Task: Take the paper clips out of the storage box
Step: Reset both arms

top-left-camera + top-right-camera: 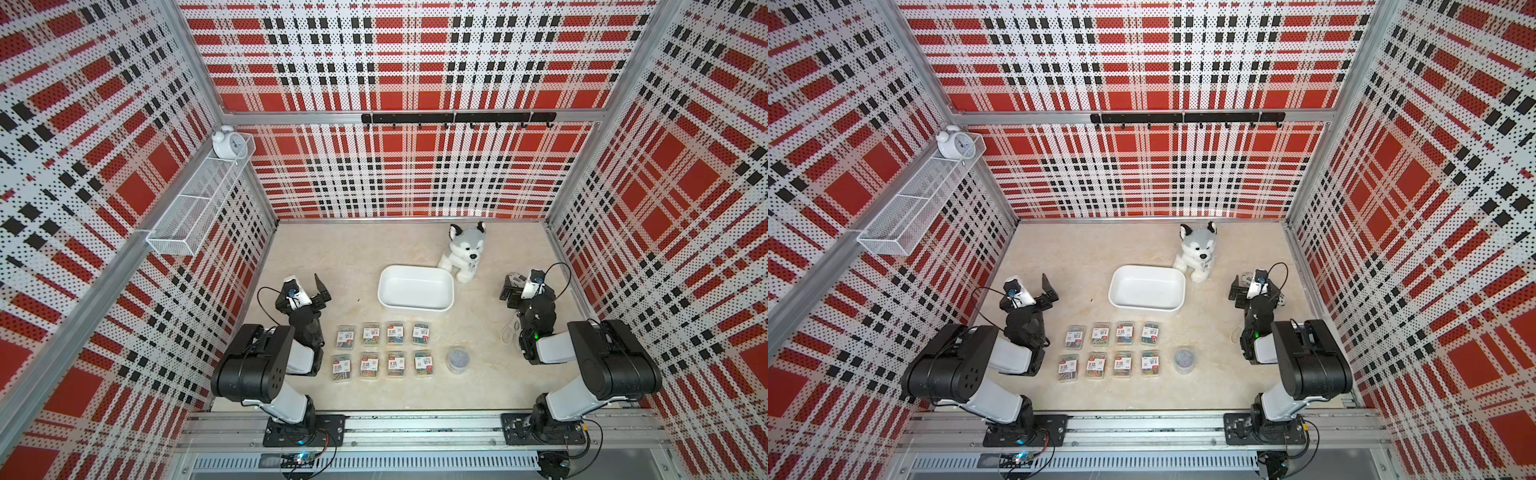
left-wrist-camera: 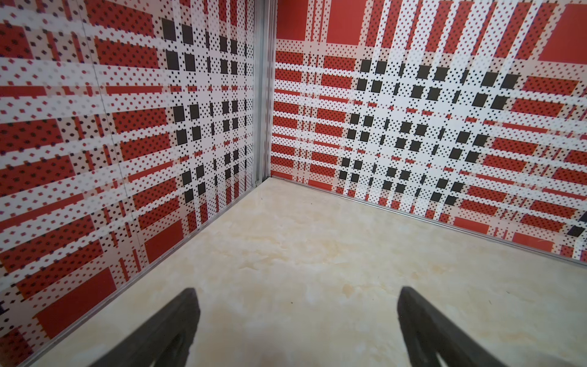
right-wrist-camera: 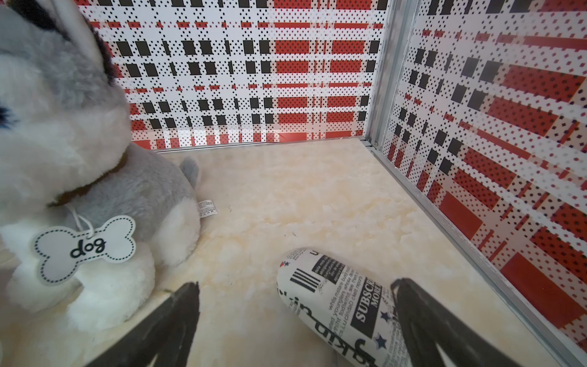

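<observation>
Observe that all eight paper clip cases (image 1: 395,333) lie outside the storage box (image 1: 413,306). They sit on the table (image 1: 353,257) in two rows of four, on the box's side nearer the arm bases. The round tub (image 1: 457,360) stands just right of those rows. Both pincers are released and hold nothing. The left gripper (image 2: 297,294) hangs left of the box. The right gripper (image 3: 295,284) hangs right of it, above a newsprint-patterned cylinder (image 3: 336,295). The plush dog (image 1: 463,253) sits at the box's far right corner.

White storage box (image 1: 415,287) empty; paper clips (image 1: 395,333) rowed outside.
</observation>
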Tool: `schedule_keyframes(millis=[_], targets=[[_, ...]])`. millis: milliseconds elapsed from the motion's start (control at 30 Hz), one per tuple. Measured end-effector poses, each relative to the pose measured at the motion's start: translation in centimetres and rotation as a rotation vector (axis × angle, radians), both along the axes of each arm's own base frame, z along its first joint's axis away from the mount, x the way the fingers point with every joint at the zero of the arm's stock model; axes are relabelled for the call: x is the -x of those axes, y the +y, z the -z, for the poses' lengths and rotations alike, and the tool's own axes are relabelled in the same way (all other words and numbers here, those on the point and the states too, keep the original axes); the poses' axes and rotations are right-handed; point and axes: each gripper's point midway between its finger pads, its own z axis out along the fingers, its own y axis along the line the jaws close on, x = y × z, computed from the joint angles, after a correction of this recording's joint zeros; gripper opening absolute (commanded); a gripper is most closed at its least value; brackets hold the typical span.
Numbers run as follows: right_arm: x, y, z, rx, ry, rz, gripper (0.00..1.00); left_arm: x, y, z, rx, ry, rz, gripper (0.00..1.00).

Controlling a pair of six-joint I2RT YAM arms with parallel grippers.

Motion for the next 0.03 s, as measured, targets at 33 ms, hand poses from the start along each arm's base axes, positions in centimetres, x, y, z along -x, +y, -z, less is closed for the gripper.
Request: schedule_keyframes(millis=[33], targets=[[0.0,0.0,0.0,0.0,0.0,0.0,1.0,0.0,0.01,0.0,0.0,0.0,0.0,0.98]])
